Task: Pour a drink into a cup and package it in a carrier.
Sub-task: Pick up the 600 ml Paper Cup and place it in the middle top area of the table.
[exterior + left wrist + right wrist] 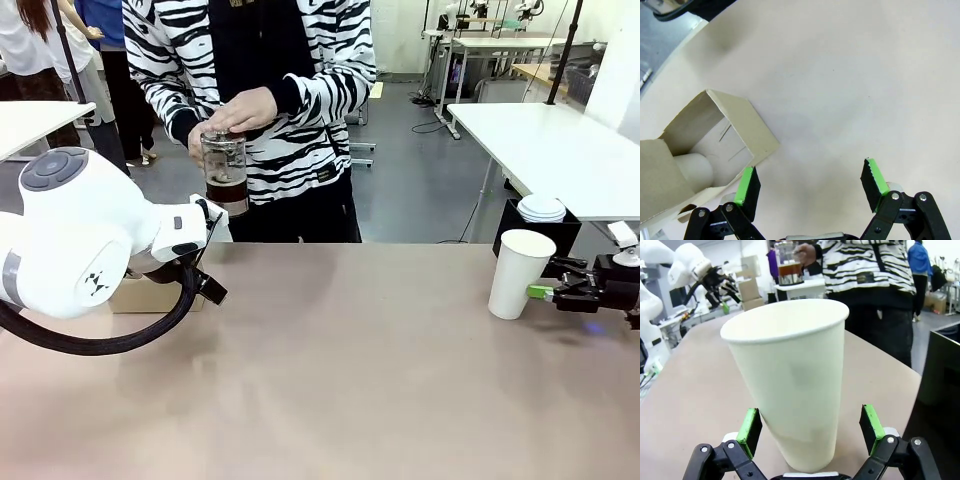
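Upper centre of the front view, a person's hands hold a clear jug with the drink in its lower part; the cup stands at the right edge of the brown table; white tables stand behind; the right wrist view shows the cup between the wide-spread fingers of the right gripper, apart from both pads; the left wrist view shows the left gripper equally wide over bare table, with the carrier at lower left and a white rounded shape inside it.

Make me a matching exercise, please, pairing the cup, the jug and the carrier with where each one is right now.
Things:
1. cup
2. jug
3. carrier

Places:
A. held up in the person's hands
B. on the table beside the open left tool
C. upright between the fingers of the open right tool

Pairs: 1-C, 2-A, 3-B.
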`<state>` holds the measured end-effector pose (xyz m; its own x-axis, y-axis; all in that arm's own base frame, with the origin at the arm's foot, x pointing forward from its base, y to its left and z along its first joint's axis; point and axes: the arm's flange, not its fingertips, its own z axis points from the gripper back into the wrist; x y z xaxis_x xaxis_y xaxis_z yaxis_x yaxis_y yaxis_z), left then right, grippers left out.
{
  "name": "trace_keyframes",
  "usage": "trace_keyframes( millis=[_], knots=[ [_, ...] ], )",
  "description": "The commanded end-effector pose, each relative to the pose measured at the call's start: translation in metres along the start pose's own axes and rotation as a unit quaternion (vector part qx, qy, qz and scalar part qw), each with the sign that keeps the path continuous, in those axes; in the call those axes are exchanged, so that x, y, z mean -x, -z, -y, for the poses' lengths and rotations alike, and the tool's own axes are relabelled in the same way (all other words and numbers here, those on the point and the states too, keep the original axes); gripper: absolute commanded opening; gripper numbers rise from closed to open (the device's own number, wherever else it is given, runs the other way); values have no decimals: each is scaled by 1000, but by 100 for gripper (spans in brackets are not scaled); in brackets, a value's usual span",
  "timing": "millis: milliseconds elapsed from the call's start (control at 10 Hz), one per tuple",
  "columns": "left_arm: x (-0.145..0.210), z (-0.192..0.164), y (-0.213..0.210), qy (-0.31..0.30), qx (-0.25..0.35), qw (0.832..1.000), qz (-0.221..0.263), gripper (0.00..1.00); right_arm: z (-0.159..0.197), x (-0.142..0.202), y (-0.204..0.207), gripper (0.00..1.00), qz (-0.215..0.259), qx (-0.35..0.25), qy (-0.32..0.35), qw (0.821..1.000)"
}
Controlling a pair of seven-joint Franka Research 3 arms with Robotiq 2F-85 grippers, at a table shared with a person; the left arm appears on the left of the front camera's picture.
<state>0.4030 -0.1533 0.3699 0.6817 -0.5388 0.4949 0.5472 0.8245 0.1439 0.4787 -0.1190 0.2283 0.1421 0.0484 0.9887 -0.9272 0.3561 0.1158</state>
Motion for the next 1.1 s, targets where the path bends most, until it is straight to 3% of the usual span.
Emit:
trace_keyframes(
  millis=[0, 600, 700, 900, 1000],
  knots=[
    [0, -1, 0, -2, 1, 1000, 1, 100, 0, -1, 5, 100, 12, -28, -18, 999],
    [0, -1, 0, -2, 1, 1000, 1, 100, 3, -11, 41, 100, 17, -73, 3, 997],
    [0, -1, 0, -2, 1, 1000, 1, 100, 3, -8, 42, 82, 15, -74, 9, 997],
    [0, -1, 0, -2, 1, 1000, 1, 100, 3, -7, 22, 80, 14, -85, 23, 996],
    [0, -1, 0, -2, 1, 1000, 1, 100, -1, -5, 42, 80, 19, -61, -2, 998]
  ],
)
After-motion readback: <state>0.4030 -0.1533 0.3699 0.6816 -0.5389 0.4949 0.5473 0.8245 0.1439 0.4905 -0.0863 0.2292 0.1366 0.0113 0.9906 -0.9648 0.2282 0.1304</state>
